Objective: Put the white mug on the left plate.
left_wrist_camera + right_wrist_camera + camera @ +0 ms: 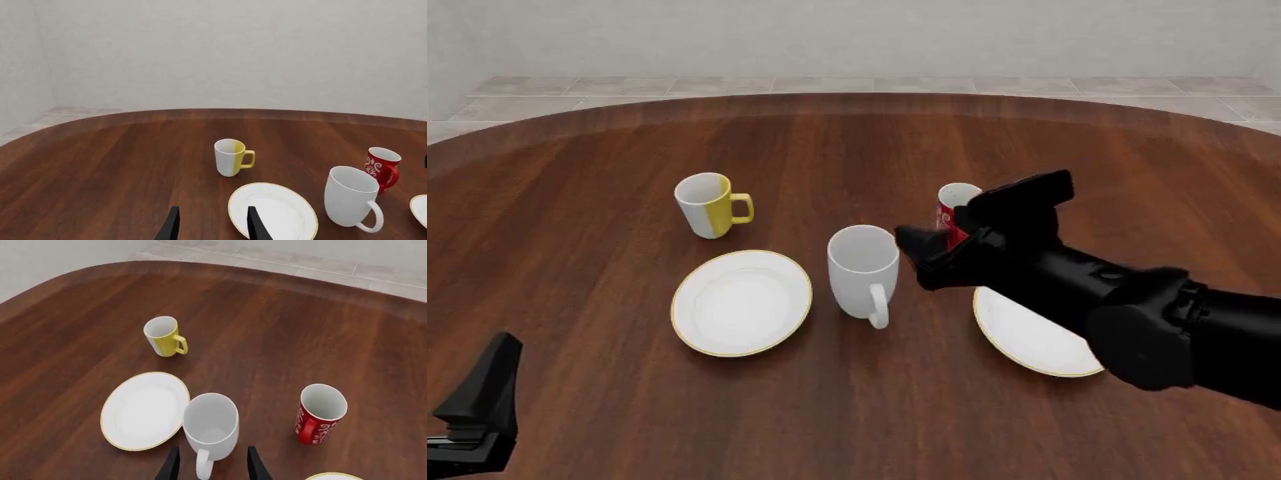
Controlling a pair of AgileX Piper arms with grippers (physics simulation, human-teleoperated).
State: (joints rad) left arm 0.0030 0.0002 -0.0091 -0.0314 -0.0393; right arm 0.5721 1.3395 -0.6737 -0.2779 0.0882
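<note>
The white mug stands upright on the table, just right of the left plate, with its handle toward the near side. My right gripper is open and empty, close by the mug's right side. In the right wrist view its fingers stand either side of the mug's handle, with the mug and the plate ahead. My left gripper is open and empty at the near left corner, far from both. In the left wrist view I see the plate and the mug.
A yellow-and-white mug stands behind the left plate. A red patterned cup stands behind my right gripper, partly hidden by it. The second plate lies under my right arm. The table's far edge curves across the back.
</note>
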